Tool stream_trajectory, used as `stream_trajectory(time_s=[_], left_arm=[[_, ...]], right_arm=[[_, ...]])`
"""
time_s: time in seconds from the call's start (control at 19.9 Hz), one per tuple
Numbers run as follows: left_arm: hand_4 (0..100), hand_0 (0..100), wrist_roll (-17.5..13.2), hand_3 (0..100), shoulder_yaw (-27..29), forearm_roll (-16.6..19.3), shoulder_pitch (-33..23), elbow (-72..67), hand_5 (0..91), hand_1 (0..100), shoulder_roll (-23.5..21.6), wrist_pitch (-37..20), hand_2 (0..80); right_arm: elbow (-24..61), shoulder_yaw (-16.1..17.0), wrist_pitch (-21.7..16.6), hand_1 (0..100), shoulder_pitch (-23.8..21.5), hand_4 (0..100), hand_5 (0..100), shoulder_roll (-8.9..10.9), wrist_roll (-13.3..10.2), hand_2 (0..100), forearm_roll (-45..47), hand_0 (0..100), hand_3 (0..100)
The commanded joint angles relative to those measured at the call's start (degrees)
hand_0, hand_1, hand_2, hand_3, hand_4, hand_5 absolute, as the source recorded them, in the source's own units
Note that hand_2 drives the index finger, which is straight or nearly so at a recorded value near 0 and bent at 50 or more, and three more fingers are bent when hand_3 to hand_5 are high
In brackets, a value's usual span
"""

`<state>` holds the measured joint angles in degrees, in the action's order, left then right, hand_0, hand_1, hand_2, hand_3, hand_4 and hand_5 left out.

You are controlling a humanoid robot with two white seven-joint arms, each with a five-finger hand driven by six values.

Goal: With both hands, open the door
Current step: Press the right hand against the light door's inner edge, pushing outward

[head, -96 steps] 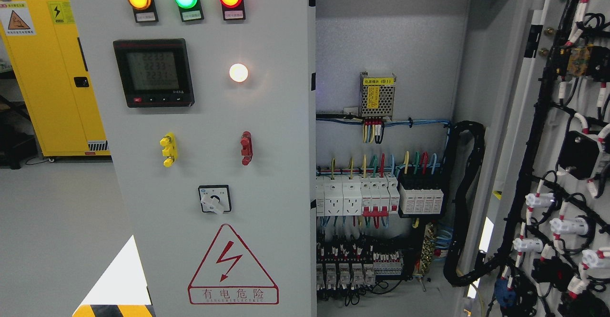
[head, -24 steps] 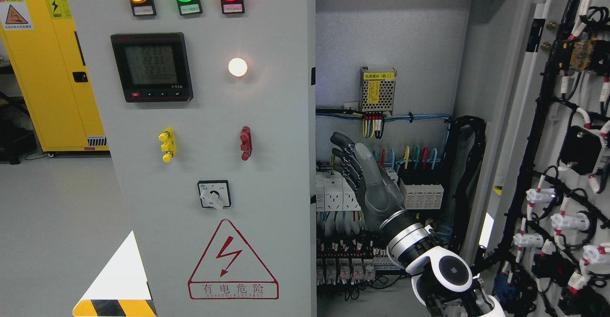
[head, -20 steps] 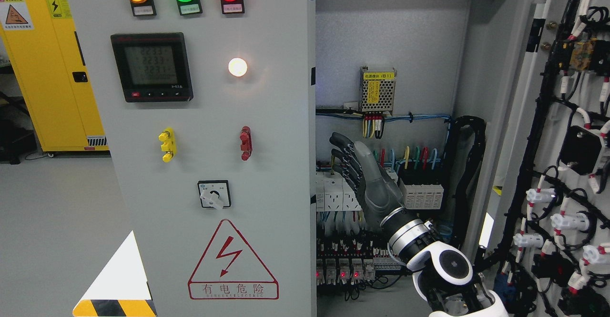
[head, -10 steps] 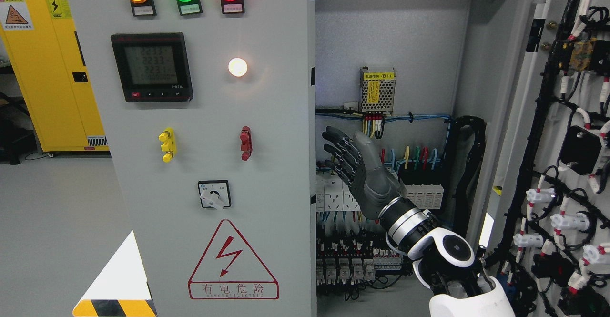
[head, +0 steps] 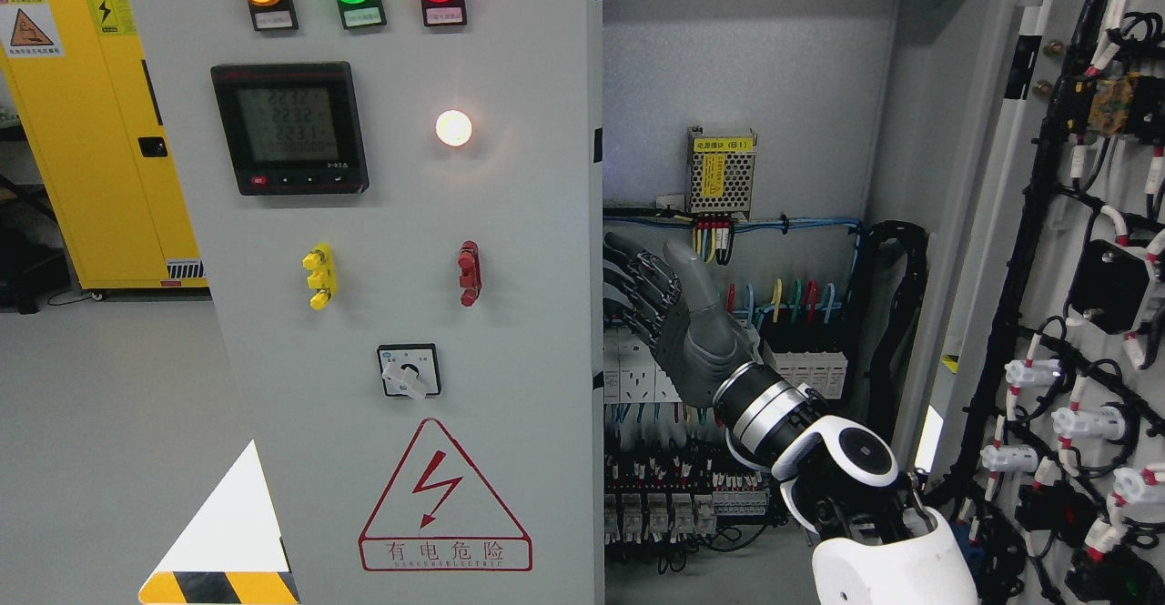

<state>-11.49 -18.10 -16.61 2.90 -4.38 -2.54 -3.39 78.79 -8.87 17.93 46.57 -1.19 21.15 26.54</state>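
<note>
Your right hand (head: 678, 318) hangs open, fingers spread, just beside the grey door (head: 400, 277) edge, inside the cabinet (head: 746, 59).

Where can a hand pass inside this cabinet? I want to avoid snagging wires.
Free: the bare back wall above the power supply. Crowded: the breaker row and terminals below, where the right hand reaches; the cable conduit lines the right side.
</note>
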Motion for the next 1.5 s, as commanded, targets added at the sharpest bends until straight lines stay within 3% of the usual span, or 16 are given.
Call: stream_trajectory(time_s=[0.0,0.2,0.4,0.7,0.85,1.15,1.3,1.45], left_arm=[[0,0,-0.1,0,0.0,0.0,0.0,0.0,0.0,0,0.0,0.1,0.0],[0,0,-0.1,0,0.0,0.0,0.0,0.0,0.0,0,0.0,0.1,0.0],[0,0,-0.1,0,0.0,0.0,0.0,0.0,0.0,0,0.0,0.1,0.0],[0,0,-0.1,0,0.0,0.0,0.0,0.0,0.0,0,0.0,0.1,0.0],[0,0,-0.1,0,0.0,0.0,0.0,0.0,0.0,0,0.0,0.1,0.0],[0,0,-0.1,0,0.0,0.0,0.0,0.0,0.0,0,0.0,0.1,0.0],[0,0,-0.1,0,0.0,0.0,0.0,0.0,0.0,0,0.0,0.1,0.0],[0,0,0.0,0,-0.1,0.0,0.0,0.0,0.0,0,0.0,0.0,0.0]], right_arm=[[-2.6,0.9,0.4,1,1.2,0,0,-1.01,0.2,0,2.0,22,0],[-3.1,2.4,0.4,1,1.2,0,0,-0.92,0.2,0,2.0,22,0],[-3.8,2.9,0.5,1,1.8,0,0,-0.92,4.4,0,1.8,22,0],[-3.6,2.9,2.8,1,2.3,0,0,-1.01,5.4,0,1.9,22,0],[-4.0,3.2,2.8,1,2.4,0,0,-0.92,9.9,0,1.8,22,0],[-5.7,4.1,3.1,1,3.2,0,0,-0.92,10.5,0,1.8,22,0],[-5.9,4.1,4.2,1,3.5,0,0,-1.01,12.7,0,1.8,22,0],[-5.9,4.1,4.7,1,3.6,0,0,-1.01,13.2,0,1.8,22,0]])
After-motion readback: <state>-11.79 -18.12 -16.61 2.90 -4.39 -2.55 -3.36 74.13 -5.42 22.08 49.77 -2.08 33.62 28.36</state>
